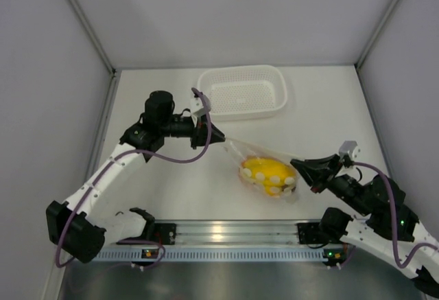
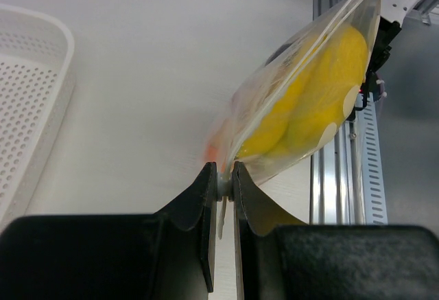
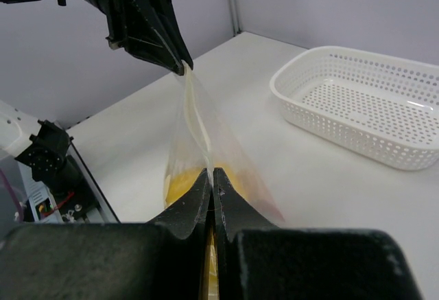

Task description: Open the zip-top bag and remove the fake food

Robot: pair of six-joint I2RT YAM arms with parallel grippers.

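The left tool [image 1: 218, 137] was clenched on a thin edge of the zip-top bag [image 1: 264, 169], its two jaws pressed together with only the film between them. The right tool [image 1: 296, 165] was likewise clenched on the opposite edge of the same bag. The bag hung stretched between the two tools over the middle of the bench [image 1: 164, 183], in front of the white perforated basket [image 1: 240, 113] and behind the aluminium rail [image 1: 226, 231]. In the right wrist view the film ran taut from one tool up to the other. The grip on opposing edges was judged to serve the opening step: tension across the mouth would let the tools pull the closure apart. Whether the seal had parted could not be determined from these views. The fake food [image 1: 264, 171] lay inside the bag, gathered in its sagging lower part; a yellow piece dominated, with a trace of orange and a darker piece beside it. No piece lay outside the bag. Whether the belly of the bag touched the bench could not be told. The basket stood near and apart from the bag, judged a likely receptacle for the removed pieces. The task was judged to be at an early stage.
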